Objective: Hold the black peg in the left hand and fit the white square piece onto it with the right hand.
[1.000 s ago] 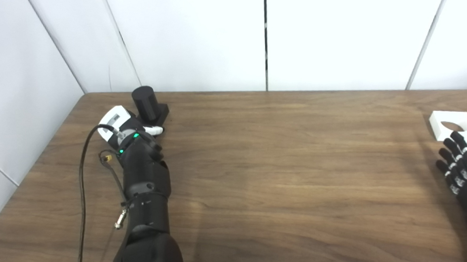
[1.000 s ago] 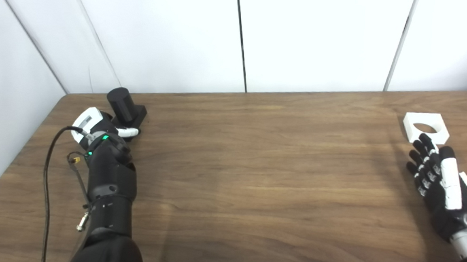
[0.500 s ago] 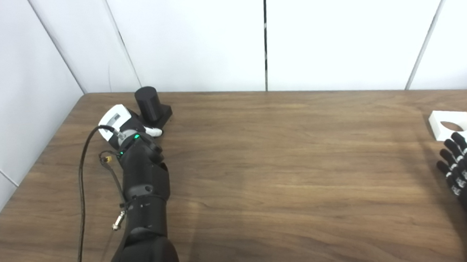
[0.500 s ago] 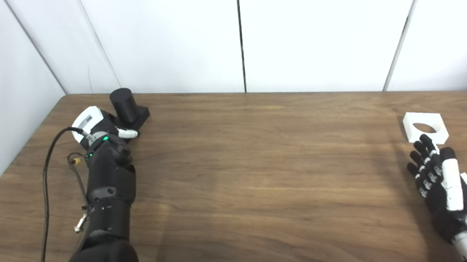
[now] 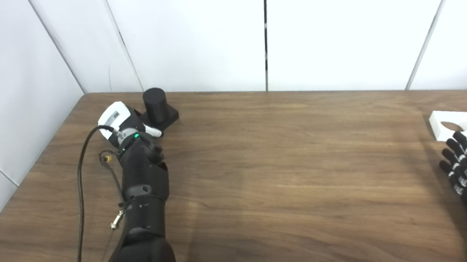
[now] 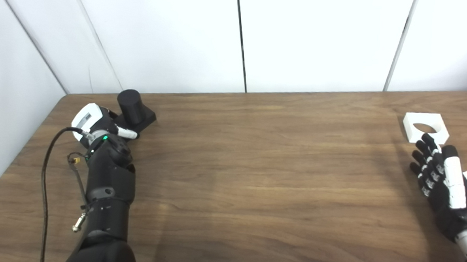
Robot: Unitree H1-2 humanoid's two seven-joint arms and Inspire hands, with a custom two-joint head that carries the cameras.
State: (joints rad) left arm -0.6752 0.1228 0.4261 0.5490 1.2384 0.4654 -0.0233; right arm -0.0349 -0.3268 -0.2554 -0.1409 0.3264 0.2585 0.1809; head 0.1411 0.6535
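While left hand (image 5: pixel 129 123) closes on black peg (image 5: pixel 157 107), right hand (image 6: pixel 443 179) splayed, palm down

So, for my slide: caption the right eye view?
Left hand closes on black peg; open right hand rests by white square piece.

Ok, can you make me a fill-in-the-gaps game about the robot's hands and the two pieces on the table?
1. The black peg stands near the table's far ____ corner.
2. The white square piece has a ____ hole in its middle.
3. The hand nearest the white piece is the ____ hand.
4. The left hand is at the base of the ____ peg.

Missing words: left; round; right; black
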